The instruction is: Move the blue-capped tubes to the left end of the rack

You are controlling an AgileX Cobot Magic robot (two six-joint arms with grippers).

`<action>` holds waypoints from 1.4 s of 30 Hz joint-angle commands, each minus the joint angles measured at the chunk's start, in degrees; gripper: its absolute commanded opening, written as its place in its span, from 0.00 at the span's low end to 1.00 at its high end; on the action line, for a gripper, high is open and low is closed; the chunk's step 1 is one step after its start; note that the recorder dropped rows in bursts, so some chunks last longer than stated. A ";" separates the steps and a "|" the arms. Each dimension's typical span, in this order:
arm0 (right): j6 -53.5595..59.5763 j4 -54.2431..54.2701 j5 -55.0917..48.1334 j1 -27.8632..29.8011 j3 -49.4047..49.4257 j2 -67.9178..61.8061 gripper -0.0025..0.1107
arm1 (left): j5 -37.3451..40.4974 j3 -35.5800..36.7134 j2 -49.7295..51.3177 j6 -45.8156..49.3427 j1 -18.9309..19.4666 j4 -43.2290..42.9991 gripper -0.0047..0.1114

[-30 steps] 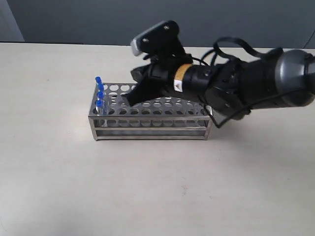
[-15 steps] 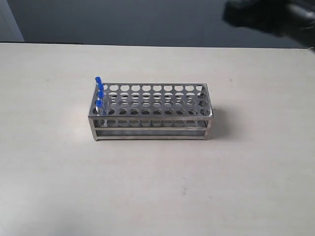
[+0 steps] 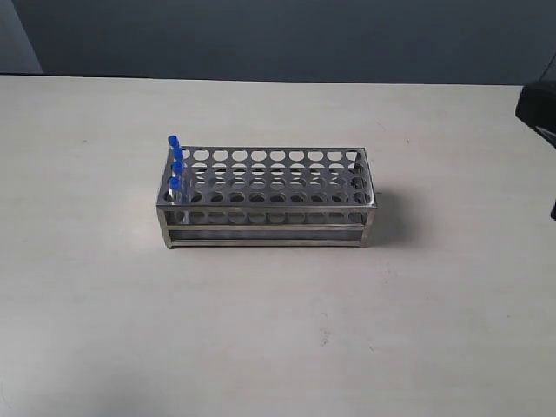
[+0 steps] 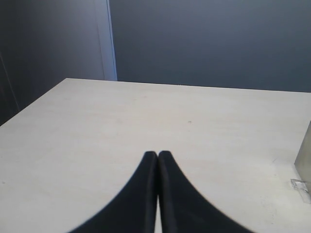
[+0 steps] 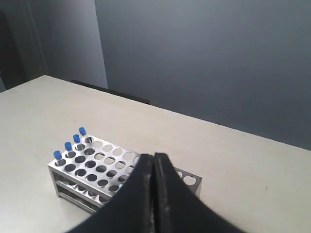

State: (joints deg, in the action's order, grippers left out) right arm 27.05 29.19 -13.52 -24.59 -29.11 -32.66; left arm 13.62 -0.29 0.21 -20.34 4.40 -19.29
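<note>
Since a second ago the right arm [image 3: 540,111] has pulled off the rack [image 3: 261,209]; only a dark piece of it shows at the right edge of the exterior view, well apart from the rack. Four blue-capped tubes [image 3: 176,165] stand upright in the leftmost column of holes, one per row, caps above the top plate. All other holes look vacant. Rack sits near the middle of the pale tabletop [image 3: 261,330], long side toward the camera. Right fingers [image 5: 146,170] pressed together, holding nothing, raised above the rack's right half in the wrist view. Left fingers [image 4: 149,167] likewise closed and bare, over open tabletop. Dark grey wall [image 3: 287,35] behind.
</note>
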 commanded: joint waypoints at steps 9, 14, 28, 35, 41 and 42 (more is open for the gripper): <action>-11.01 -4.91 23.63 14.58 29.11 14.59 0.01 | -0.12 0.19 -0.21 -0.08 -0.53 0.13 0.04; -11.46 -8.15 12.47 25.45 29.11 21.33 0.01 | -0.12 0.19 -0.21 -0.08 -0.53 0.13 0.04; -30.23 -22.33 -2.86 31.58 29.11 30.35 0.01 | -0.12 0.19 -0.21 -0.08 -0.53 0.13 0.04; -26.63 -22.05 -3.28 31.58 29.11 31.25 0.01 | -0.12 0.19 -0.21 -0.08 -0.53 0.13 0.04; -27.05 -21.64 -4.13 31.58 29.11 31.25 0.01 | -0.12 0.19 -0.21 -0.08 -0.53 0.13 0.04; -27.05 -21.64 -4.13 31.58 29.11 31.25 0.01 | -0.12 0.19 -0.21 -0.08 -0.53 0.13 0.04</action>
State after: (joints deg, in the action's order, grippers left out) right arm 0.00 7.66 -17.87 6.72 -0.09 -1.79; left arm 13.62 -0.29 0.21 -20.34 4.40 -19.29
